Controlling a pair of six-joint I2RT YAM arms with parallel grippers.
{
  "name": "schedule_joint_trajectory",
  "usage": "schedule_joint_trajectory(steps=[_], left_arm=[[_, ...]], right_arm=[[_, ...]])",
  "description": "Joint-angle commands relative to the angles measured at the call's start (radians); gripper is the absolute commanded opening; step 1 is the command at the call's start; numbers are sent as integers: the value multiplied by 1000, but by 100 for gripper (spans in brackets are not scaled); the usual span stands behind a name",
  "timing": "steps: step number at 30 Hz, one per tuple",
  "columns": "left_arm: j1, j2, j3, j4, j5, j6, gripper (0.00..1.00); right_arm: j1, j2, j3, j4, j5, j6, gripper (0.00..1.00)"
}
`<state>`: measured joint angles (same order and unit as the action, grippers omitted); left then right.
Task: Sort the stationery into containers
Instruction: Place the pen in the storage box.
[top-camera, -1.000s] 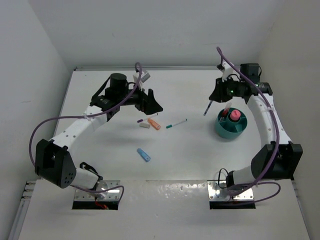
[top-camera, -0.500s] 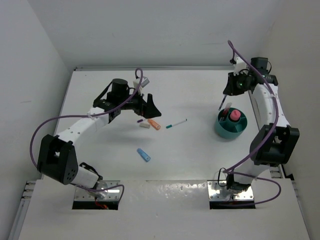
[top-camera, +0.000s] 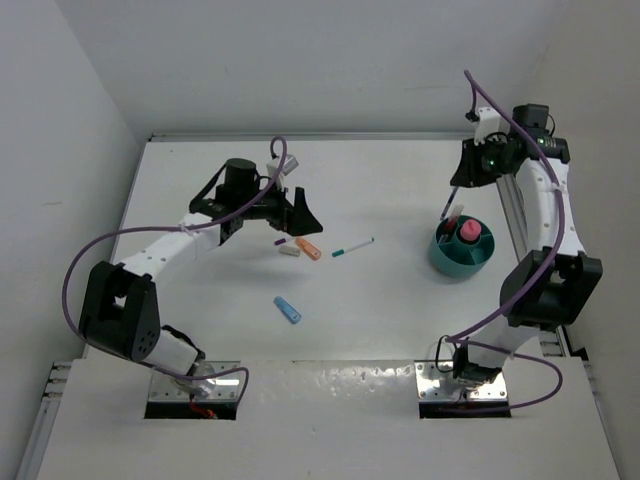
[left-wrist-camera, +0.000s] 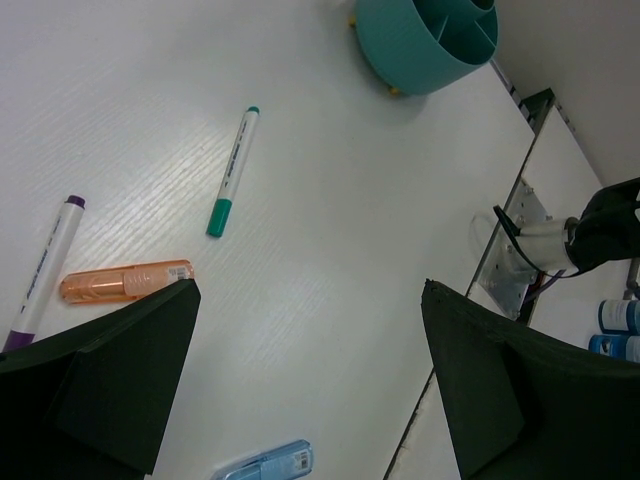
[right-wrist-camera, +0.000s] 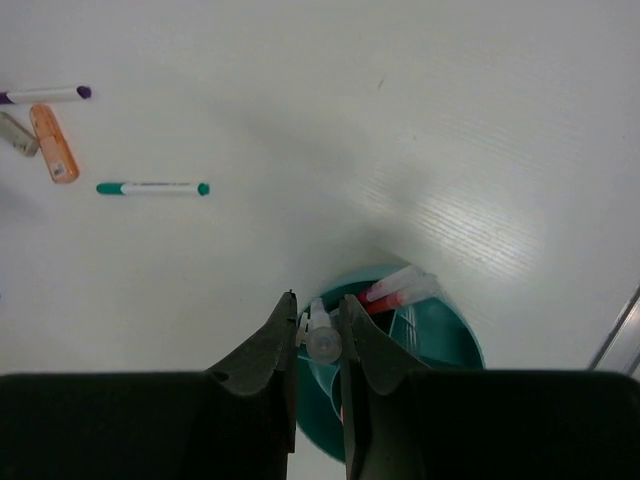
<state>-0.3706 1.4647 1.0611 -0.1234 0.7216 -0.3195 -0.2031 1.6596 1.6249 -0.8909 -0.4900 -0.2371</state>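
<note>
Right gripper (right-wrist-camera: 318, 322) clenched on a thin dark pen (top-camera: 448, 208), held tip-down over the teal cup (top-camera: 445, 262) at far right. Left gripper (left-wrist-camera: 310, 292) released, jaws wide, above orange stick (left-wrist-camera: 125, 282). Teal pen (left-wrist-camera: 232, 172) lies just right of the stick.

Looking like robotics lab test cell: showing white table (top-camera: 400, 300) boxed by bare white walls (top-camera: 300, 60), showing left arm (top-camera: 160, 250) and right arm (top-camera: 545, 215) bolted onto metal base plates (top-camera: 195, 392) at near edge, trailing loose purple cables (top-camera: 72, 272).
</note>
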Motion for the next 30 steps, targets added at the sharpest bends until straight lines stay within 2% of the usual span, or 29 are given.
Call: schedule_joint_trajectory(steps=[1,12,21,30], left_arm=[[12,8,5,34,16,-12,100],[10,-10,-15,34,3,-10,100],[12,-17,-21,33,-5,-7,100],[22,-18,-30,31,-5,3,100]], right_arm=[[4,25,36,-52,8,-51,0],[19,117,39,-114,14,-87,0],[4,164,-3,-13,50,-59,0],[-50,209,39,34,90,-31,0]])
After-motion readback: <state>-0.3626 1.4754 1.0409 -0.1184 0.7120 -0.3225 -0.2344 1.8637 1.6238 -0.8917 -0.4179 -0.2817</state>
